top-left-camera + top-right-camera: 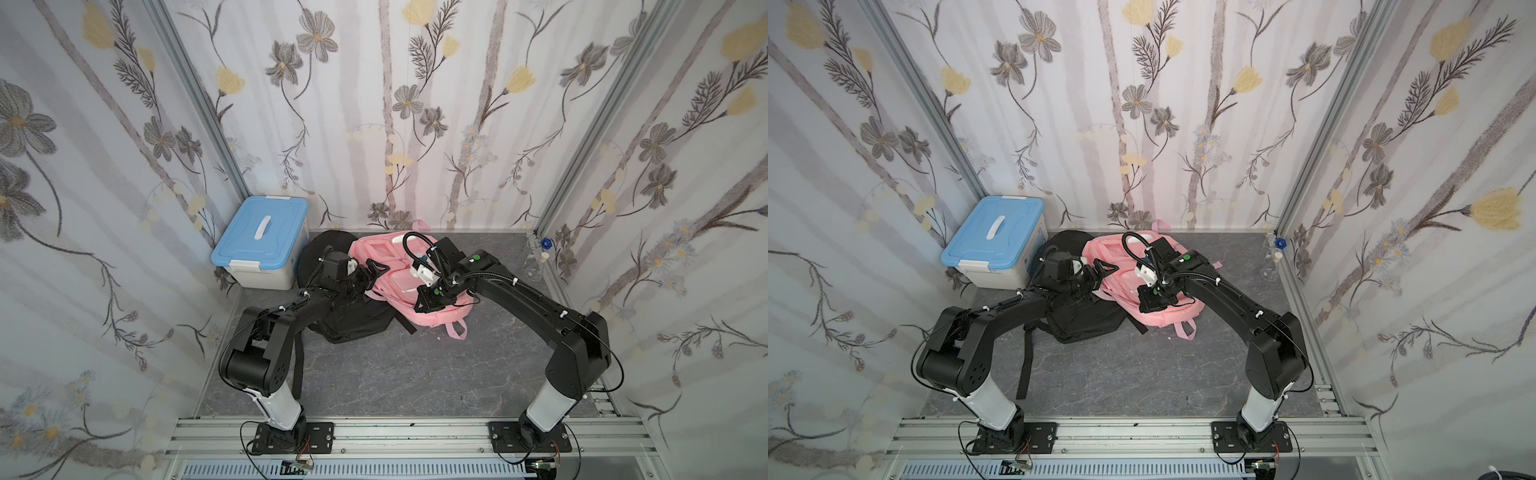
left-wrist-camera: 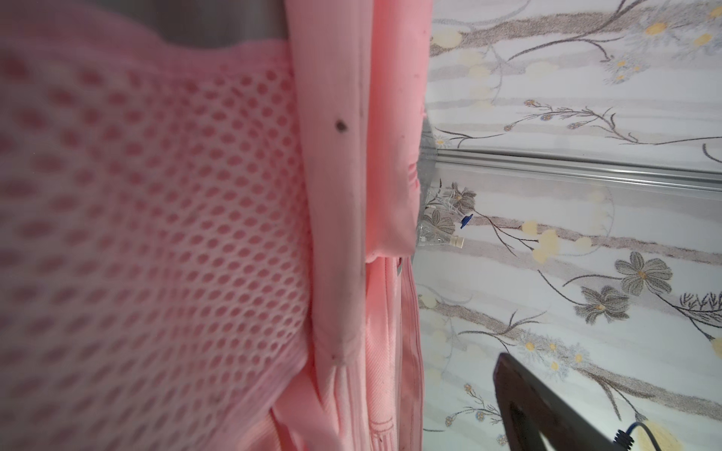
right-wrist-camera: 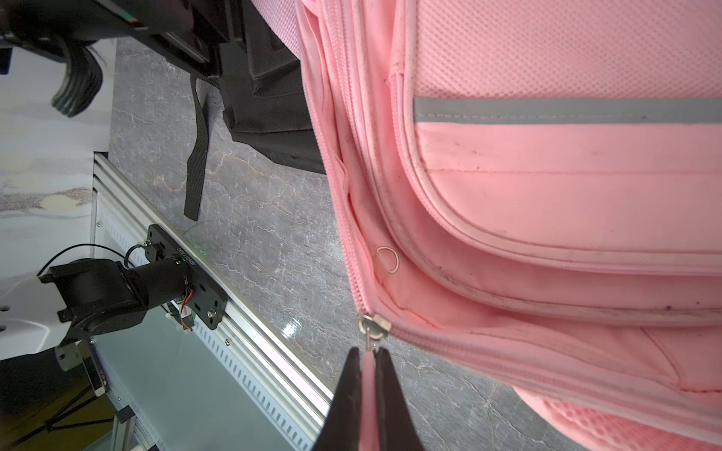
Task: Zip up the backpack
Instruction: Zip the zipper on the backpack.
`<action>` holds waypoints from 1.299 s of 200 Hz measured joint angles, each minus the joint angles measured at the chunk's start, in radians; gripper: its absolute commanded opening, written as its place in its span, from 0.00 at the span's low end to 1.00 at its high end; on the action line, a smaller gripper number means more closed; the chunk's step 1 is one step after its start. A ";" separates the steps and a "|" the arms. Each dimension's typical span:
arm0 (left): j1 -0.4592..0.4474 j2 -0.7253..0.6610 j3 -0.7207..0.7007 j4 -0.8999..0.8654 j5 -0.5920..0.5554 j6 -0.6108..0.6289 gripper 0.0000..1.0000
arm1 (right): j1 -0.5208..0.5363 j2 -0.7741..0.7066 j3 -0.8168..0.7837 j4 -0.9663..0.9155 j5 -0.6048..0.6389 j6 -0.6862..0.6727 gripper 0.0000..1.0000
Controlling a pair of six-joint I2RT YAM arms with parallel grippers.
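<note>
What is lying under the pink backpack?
The black backpack reaches under an edge of the pink backpack, and a black strap comes out from below it onto the grey table. How far the black one goes underneath is covered by the pink fabric.

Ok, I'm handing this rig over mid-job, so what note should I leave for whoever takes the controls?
Grippers: the right gripper is shut, its fingers pinching the pink fabric pull tab of the metal zipper slider. The left gripper is open and holds nothing, beside the bag's edge.
Things: the pink fabric backpack lies front-up at the back of the table, next to the plain black backpack.
Done: pull tab grasped.
Left: draw the slider along its track. How much of the zip remains open cannot be told.
</note>
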State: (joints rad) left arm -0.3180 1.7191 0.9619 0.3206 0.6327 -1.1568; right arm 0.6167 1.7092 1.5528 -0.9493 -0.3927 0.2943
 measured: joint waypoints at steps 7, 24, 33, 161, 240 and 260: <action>-0.004 0.017 0.008 0.007 0.004 -0.002 1.00 | -0.005 -0.003 -0.005 0.000 -0.005 -0.003 0.00; -0.012 0.061 0.026 0.033 0.020 -0.008 0.97 | -0.019 -0.013 -0.012 -0.002 -0.016 -0.009 0.00; -0.015 0.084 0.031 0.056 0.028 -0.020 0.96 | -0.021 -0.014 -0.012 -0.002 -0.025 -0.014 0.00; -0.082 0.268 0.054 0.461 0.101 -0.216 0.00 | -0.064 -0.003 0.010 -0.071 -0.109 -0.067 0.00; -0.082 0.245 0.021 0.478 0.084 -0.231 0.00 | 0.019 0.089 0.172 -0.112 -0.003 0.026 0.00; -0.085 0.234 0.017 0.475 0.076 -0.229 0.00 | 0.056 0.122 0.217 -0.126 0.048 0.061 0.00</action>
State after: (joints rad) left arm -0.4026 1.9530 0.9791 0.7959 0.7086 -1.3861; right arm 0.6727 1.8317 1.7702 -1.0756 -0.3450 0.3557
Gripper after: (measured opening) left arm 0.157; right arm 0.076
